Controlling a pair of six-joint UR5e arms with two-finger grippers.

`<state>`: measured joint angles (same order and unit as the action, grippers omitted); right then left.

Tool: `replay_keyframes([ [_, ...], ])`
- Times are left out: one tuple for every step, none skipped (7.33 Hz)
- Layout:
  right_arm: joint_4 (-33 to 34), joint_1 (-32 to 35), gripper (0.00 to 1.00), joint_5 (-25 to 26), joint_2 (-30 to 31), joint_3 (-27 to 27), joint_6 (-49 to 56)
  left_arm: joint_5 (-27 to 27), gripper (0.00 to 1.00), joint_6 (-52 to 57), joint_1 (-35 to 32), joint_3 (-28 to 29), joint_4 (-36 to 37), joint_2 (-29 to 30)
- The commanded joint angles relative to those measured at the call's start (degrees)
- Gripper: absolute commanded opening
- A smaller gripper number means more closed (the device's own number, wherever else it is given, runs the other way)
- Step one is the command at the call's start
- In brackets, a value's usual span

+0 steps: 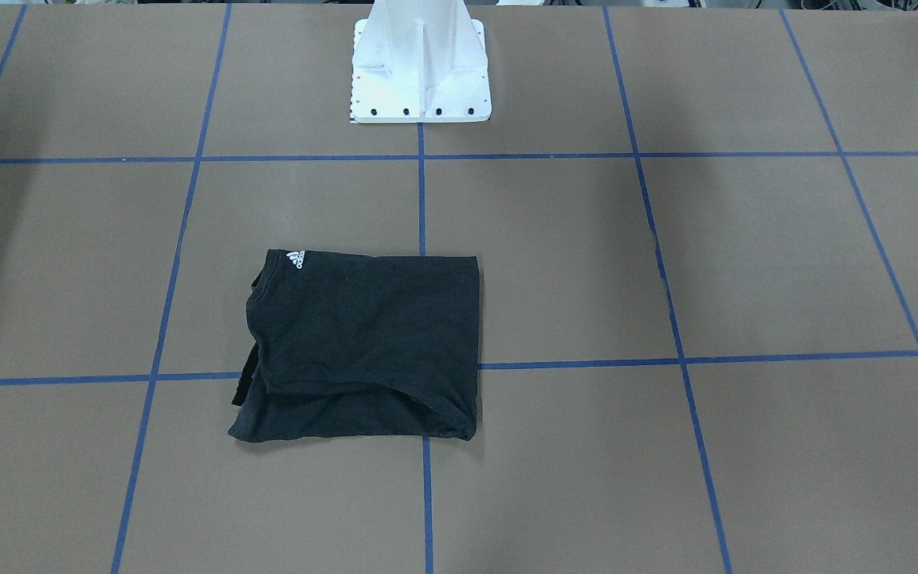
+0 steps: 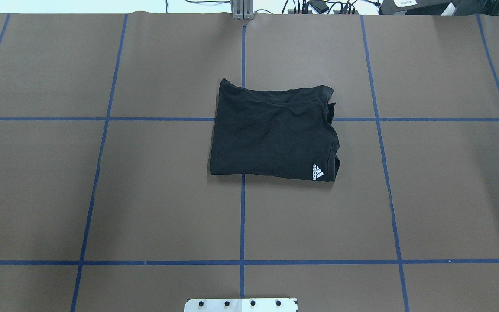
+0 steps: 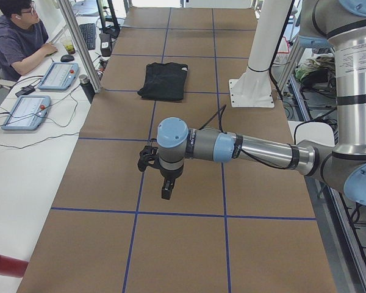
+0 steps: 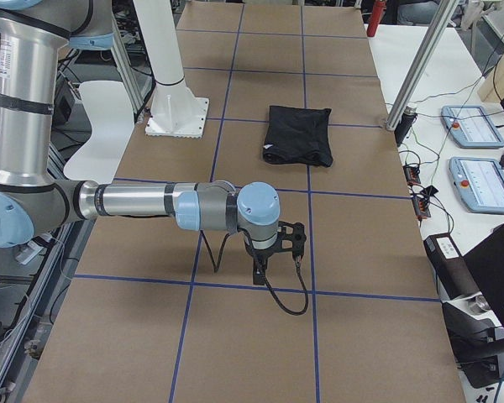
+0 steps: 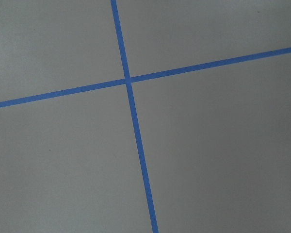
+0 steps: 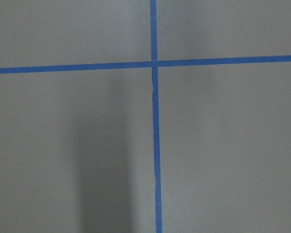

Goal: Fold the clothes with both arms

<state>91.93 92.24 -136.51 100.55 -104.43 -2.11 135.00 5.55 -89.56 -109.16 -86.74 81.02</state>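
A black short-sleeved T-shirt (image 2: 273,134) lies folded into a rough rectangle on the brown paper-covered table (image 2: 145,195), across one crossing of the blue tape grid lines (image 2: 242,216). Its small white Adidas logo (image 2: 318,172) faces up on the corner nearest the white pedestal base (image 1: 421,64), towards the robot's right, and the curved neck edge runs along that same side.

The silver-grey tubular left arm (image 3: 256,149) reaches out low over the table, and its black two-finger left gripper (image 3: 165,190) hangs pointing down above bare paper. The shirt is well apart from it, further along the table and level with the pedestal. The silver-grey right arm (image 4: 143,203) mirrors this at the other end, its black right gripper (image 4: 259,270) also pointing down over bare paper, with the shirt again well beyond it. The shirt therefore sits between the two grippers, and neither touches it.

Each wrist camera shows only brown paper and a crossing of blue tape. The grippers appear only from the table ends, so I cannot tell whether their fingers are spread or pressed together.

A seated person (image 3: 18,36) works at the side desk.
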Motion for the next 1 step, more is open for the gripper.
replay_keyframes([
  [0.0, 0.0, 1.00, 0.0, 0.0, 0.0, 0.0, -0.1, 1.00, 0.0, 0.0, 0.0, 0.0, 0.0],
])
